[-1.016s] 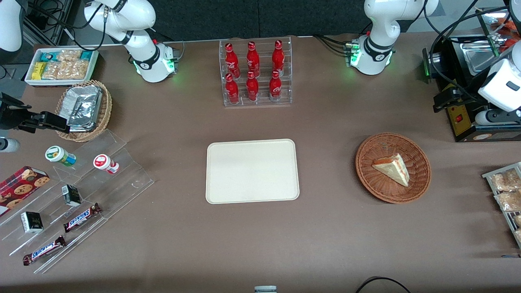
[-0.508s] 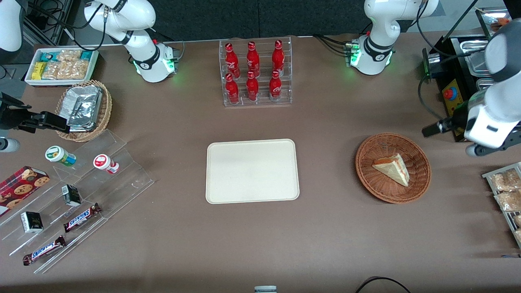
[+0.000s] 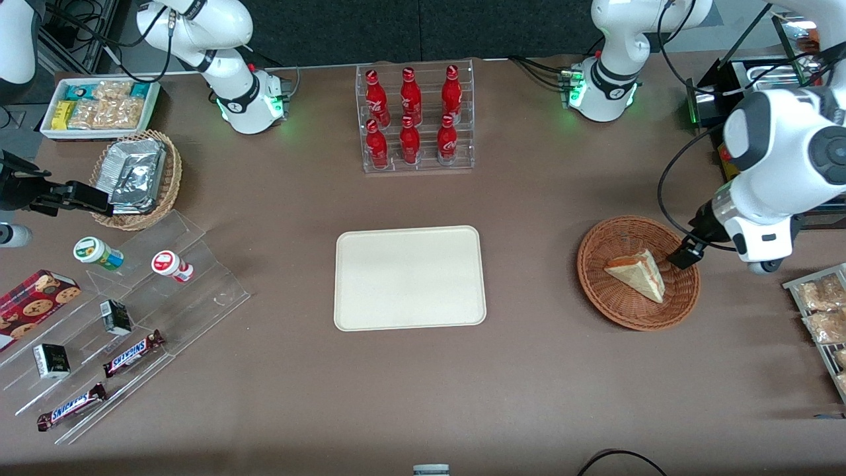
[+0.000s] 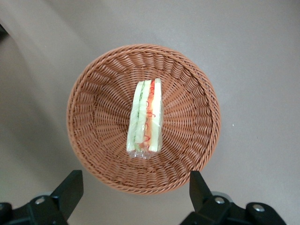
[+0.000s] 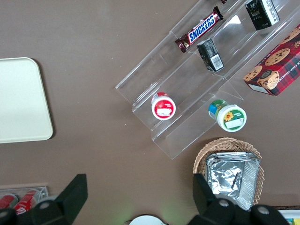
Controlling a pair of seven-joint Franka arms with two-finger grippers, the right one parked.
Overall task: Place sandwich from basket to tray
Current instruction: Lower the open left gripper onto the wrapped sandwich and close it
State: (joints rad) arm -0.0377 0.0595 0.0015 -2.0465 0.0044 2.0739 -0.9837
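- Moved since earlier frames: left arm swung in from the working arm's end of the bench; pincer (image 3: 681, 256) now above the rim of the basket (image 3: 618, 311), high over the weave
- Pincer state: fingers spread wide, nothing between them; both fingertips (image 4: 70, 187) seen in the wrist view flanking the basket, clear of it
- Sandwich (image 3: 638, 272): lying in the basket, roughly central, filling edge showing red and green; untouched
- Tray (image 3: 410, 277): on the bench, well apart from the basket toward the parked arm's end; nothing on it
- Progress, judged: approach only; descent, grasp, lift, carry and release onto the tray all outstanding
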